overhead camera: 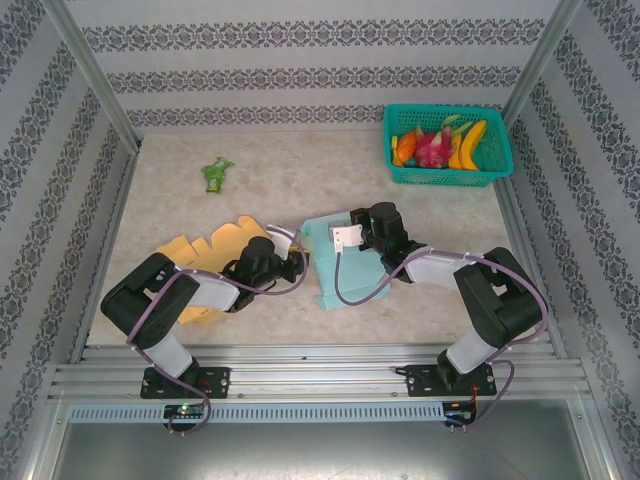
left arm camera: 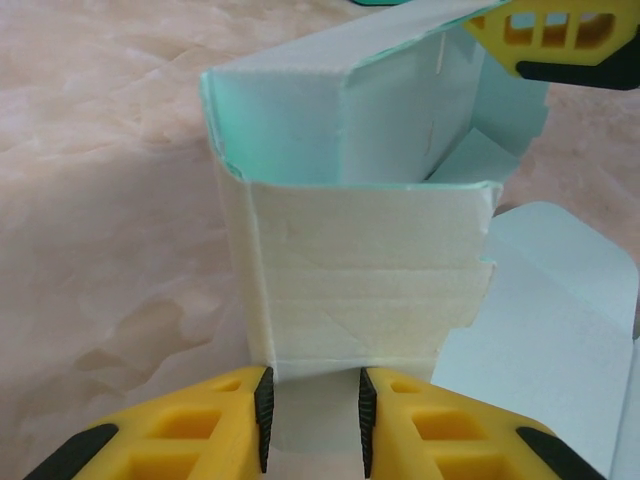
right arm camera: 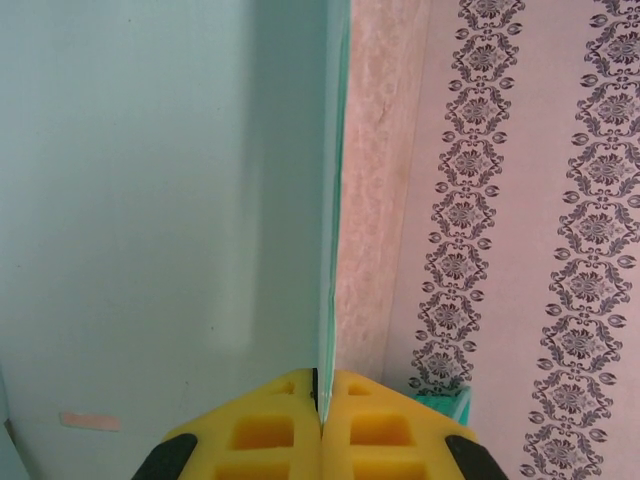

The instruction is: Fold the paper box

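Note:
The teal paper box [overhead camera: 345,275] stands partly formed in the middle of the table. In the left wrist view its white outer panel [left arm camera: 350,270] faces me, and a loose flap [left arm camera: 560,330] lies flat to the right. My left gripper [overhead camera: 298,262] is at the box's left end. Its jaws [left arm camera: 313,420] are partly apart and press against the foot of that panel, with a flap running under them. My right gripper [overhead camera: 352,238] is at the box's far top edge, shut [right arm camera: 320,400] on the thin edge of a teal wall [right arm camera: 150,200].
A flat yellow box blank [overhead camera: 190,250] lies under the left arm. A small green item [overhead camera: 215,173] lies at the back left. A teal basket [overhead camera: 448,178] of toy fruit stands at the back right. Patterned walls close in the table.

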Motion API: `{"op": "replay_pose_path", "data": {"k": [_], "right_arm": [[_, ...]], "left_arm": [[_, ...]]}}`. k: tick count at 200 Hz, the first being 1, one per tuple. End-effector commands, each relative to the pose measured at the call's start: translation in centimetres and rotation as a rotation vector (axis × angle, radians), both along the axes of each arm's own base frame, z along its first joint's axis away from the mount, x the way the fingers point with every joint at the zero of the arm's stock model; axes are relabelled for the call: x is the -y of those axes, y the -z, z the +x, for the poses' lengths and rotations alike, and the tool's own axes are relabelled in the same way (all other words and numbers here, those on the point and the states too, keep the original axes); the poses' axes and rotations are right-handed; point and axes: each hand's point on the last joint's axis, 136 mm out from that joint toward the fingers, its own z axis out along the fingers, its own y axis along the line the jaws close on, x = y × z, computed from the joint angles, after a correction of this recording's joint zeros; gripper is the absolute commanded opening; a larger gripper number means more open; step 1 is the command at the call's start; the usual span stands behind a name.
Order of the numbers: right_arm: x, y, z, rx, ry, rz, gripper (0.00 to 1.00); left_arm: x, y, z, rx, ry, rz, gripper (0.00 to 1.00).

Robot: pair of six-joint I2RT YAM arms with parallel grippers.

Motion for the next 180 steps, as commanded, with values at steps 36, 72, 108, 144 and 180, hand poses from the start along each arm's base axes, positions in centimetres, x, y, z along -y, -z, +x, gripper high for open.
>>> {"op": "replay_pose_path", "data": {"k": [36, 72, 108, 144, 180], "right_arm": [[-0.9, -0.1, -1.0, -0.003, -0.033, 0.022, 0.0], [-1.1, 0.1, -1.2, -0.007, -0.04, 0.016, 0.0], [-1.2, 0.3, -1.2, -0.013, -0.042, 0.01, 0.0], [-1.3, 0.5, -1.4, -0.016, -0.047, 0.005, 0.0], [-1.4, 0.6, -1.3, -0.021, -0.049, 0.001, 0.0]], "left_arm": [[1.6, -1.4, 1.6, 0.047, -0.029, -0.012, 0.29], [0.9, -1.3, 2.7, 0.043, -0.108, 0.005, 0.3], [0.4, -1.4, 3.5, 0.038, -0.17, -0.011, 0.33], [-1.1, -1.9, 4.3, 0.051, -0.279, -0.019, 0.33], [1.3, -2.3, 3.6, 0.046, -0.181, -0.049, 0.33]]}}
